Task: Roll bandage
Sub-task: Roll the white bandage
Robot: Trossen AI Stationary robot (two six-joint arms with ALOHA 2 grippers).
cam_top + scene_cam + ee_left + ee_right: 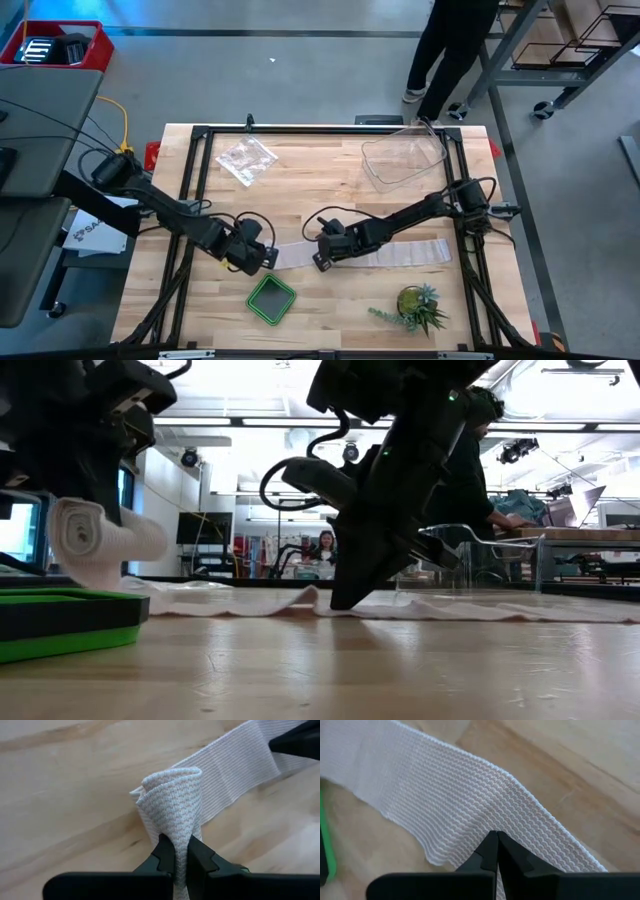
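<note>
The bandage (400, 252) is a long white gauze strip lying flat along the wooden table, left to right. Its left end is wound into a small roll (92, 535). My left gripper (266, 258) is shut on that roll and holds it a little above the table. My right gripper (321, 262) stands a short way along the strip to the right. It slants down onto the cloth with its fingers shut (495, 840). Between the two grippers the strip (230, 600) sags to the table. My left gripper pinches the roll's end (179, 837) between its two fingers, coming from above at a slant. The roll sticks out past the fingertips, clear of the table. The strip trails from it, slack, down to the table. My right gripper meets the strip about midway between its long edges with shut fingertips, slanting down from the table's right. The cloth rises in a slight ridge at the tips, and the rest of the strip lies on the table.
A green square container (271, 298) sits just near of the left gripper. A small potted plant (418, 305) stands at the near right. A clear plastic tub (403, 160) and a crinkly clear bag (245, 158) lie toward the far edge. A person (450, 50) stands beyond it.
</note>
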